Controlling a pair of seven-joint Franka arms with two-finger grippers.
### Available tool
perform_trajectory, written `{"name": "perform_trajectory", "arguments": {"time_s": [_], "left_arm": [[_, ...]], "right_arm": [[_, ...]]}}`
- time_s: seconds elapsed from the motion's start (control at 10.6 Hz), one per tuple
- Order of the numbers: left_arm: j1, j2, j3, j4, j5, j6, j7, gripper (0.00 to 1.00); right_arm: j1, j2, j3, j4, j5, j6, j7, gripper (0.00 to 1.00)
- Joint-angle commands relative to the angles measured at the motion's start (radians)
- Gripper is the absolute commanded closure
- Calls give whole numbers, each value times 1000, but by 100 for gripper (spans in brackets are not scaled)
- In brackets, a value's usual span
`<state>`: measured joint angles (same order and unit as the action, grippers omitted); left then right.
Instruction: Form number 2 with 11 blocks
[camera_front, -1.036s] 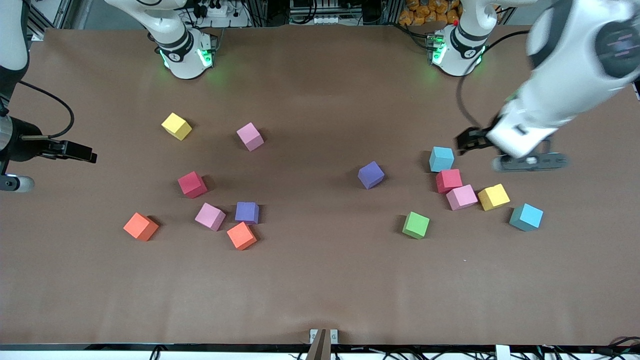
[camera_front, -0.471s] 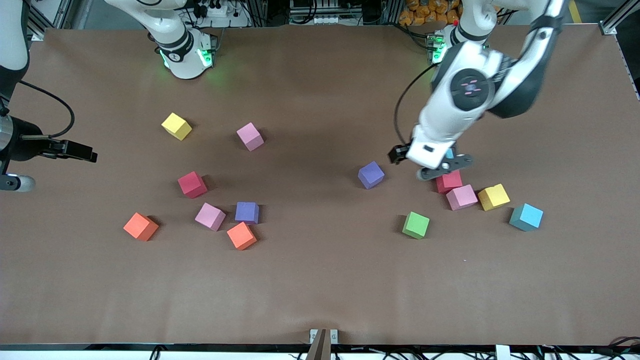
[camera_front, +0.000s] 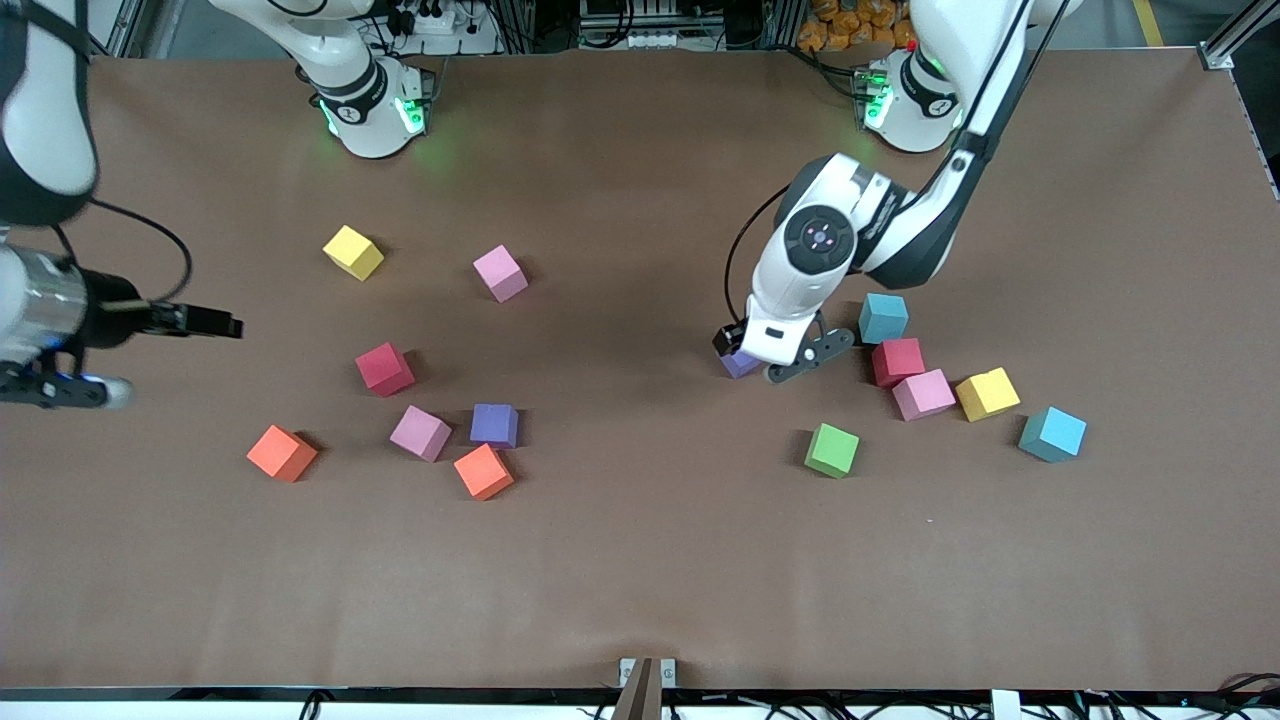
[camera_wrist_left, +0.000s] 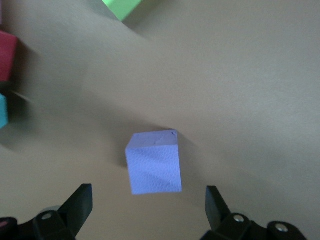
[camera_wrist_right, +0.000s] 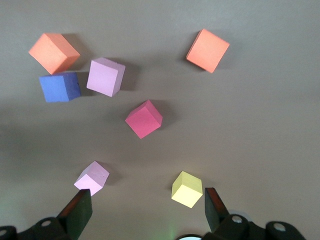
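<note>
Front view: the left gripper (camera_front: 775, 362) has swung from the blue-and-red cluster to hang over the purple block (camera_front: 738, 364) at mid-desk, while the right gripper (camera_front: 205, 322) swings in, jaws wide and empty, from its own end. Left wrist view: the purple block (camera_wrist_left: 154, 162) lies centred between the spread, empty jaws, not yet touched.

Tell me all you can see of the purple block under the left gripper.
The purple block is a small matte cube, foam by the look, with a faint nick at one top edge. It sits flat on the brown table, alone near the middle, apart from the other blocks. The left gripper hangs just over it, fingers open to either side, not touching. From the front the gripper mostly hides it.
</note>
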<state>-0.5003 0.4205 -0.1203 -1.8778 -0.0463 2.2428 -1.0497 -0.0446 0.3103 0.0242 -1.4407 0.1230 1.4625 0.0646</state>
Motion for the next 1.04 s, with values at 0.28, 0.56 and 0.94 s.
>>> {"name": "perform_trajectory", "arguments": {"time_s": [0.28, 0.56, 0.94], "left_arm": [[-14, 72, 5, 8, 40, 57, -13, 0], [-17, 103, 4, 8, 40, 92, -15, 0], [-26, 119, 1, -24, 40, 107, -15, 0]], "right_arm": [[72, 19, 3, -254, 18, 261, -80, 0], [112, 19, 2, -384, 18, 436, -202, 0], [161, 32, 0, -463, 9, 565, -302, 0]]}}
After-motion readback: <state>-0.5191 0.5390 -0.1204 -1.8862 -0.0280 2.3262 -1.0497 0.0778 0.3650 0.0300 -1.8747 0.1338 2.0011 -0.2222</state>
